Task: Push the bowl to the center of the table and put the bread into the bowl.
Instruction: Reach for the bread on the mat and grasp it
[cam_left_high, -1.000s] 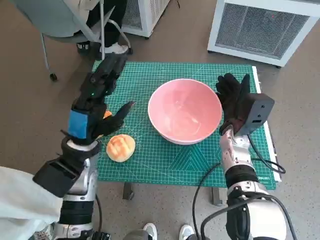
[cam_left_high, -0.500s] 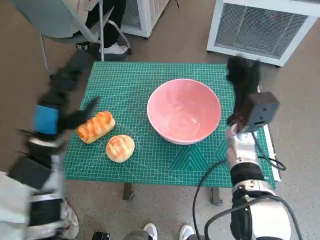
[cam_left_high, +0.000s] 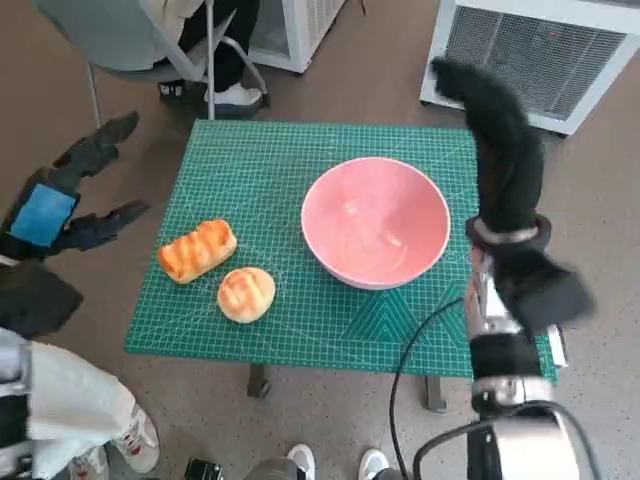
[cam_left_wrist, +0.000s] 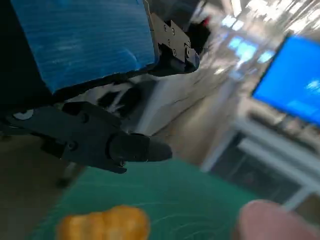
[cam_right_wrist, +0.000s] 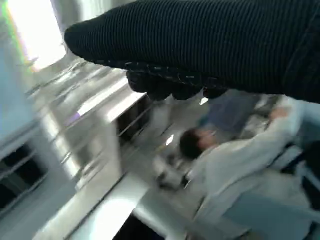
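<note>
Head view shows the left hand (cam_left_high: 50, 215) off the table's left edge, over the floor, its fingers (cam_left_high: 105, 140) spread wide apart and holding nothing. Left wrist view agrees: the blue-taped back and one black finger (cam_left_wrist: 125, 147) stand in open air above the green mat, touching nothing.

The right hand (cam_left_high: 490, 110) in its black glove is raised above the table's far right corner, blurred, pointing away from the robot toward the white grille unit (cam_left_high: 540, 50) on the floor. It touches neither bowl nor mat. Whether its fingers are apart or curled cannot be told; the right wrist view gives only the glove (cam_right_wrist: 200, 45) as a dark band with a blurred person in white behind it.

The pink bowl (cam_left_high: 375, 222) stands upright on the green mat (cam_left_high: 260, 160), right of the table's middle and well clear of its right edge, with nothing inside it.

Two breads lie by the left edge of the table. The long ridged loaf (cam_left_high: 197, 250) lies with its long axis slanting, one end toward the near left corner, the other toward the middle of the table. The round bun (cam_left_high: 246, 294) sits just beside it, nearer the front edge, apart from the bowl. The loaf also shows blurred in the left wrist view (cam_left_wrist: 102, 225).

A person's legs and a chair (cam_left_high: 130, 40) stand beyond the far left corner.
</note>
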